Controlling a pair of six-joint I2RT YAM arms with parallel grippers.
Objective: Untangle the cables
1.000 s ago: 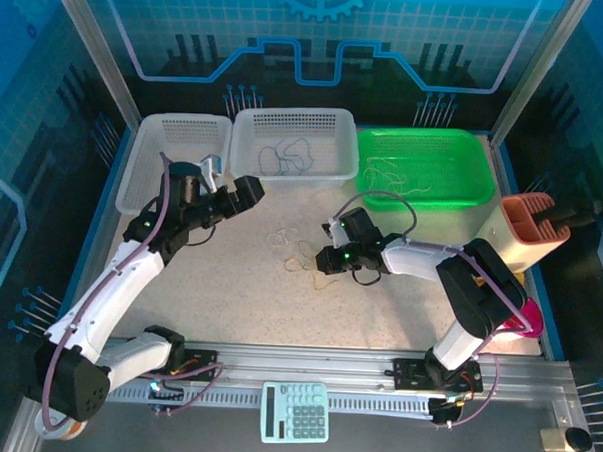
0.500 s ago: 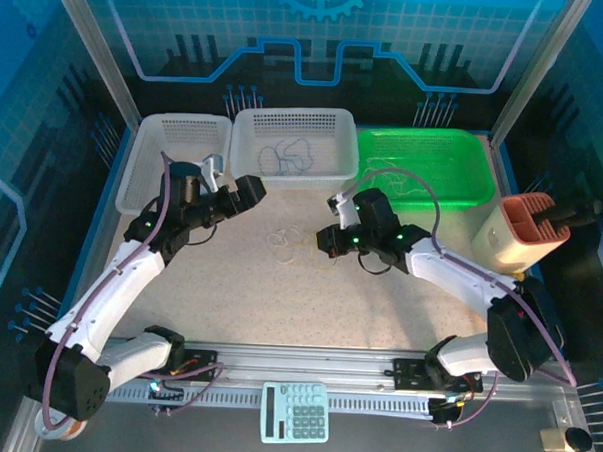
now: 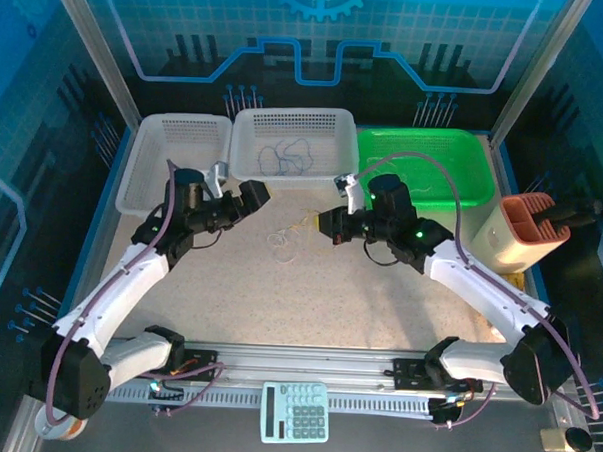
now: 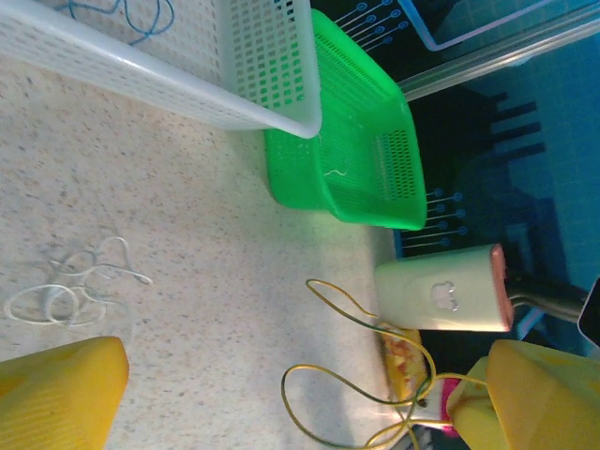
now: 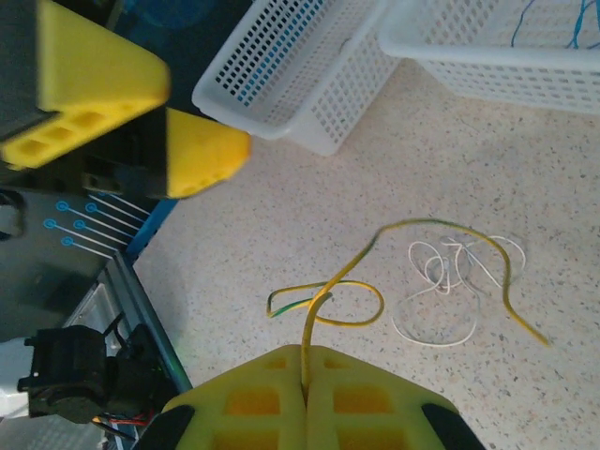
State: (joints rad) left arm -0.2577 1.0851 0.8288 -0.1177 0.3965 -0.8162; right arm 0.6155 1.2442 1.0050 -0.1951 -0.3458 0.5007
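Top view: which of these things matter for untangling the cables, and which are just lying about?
Job in hand:
yellow cable, pinched in the right gripper
white cable, loose on the table
blue cable, in the middle white basket

Lying about:
calculator
orange-topped holder

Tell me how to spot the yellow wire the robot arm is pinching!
Look at the speckled table, just in front of the middle white basket. The right gripper is shut on the yellow cable, which curls out from its fingertips. It is yellow and gripped; the pale white cable nearby lies loose on the table.
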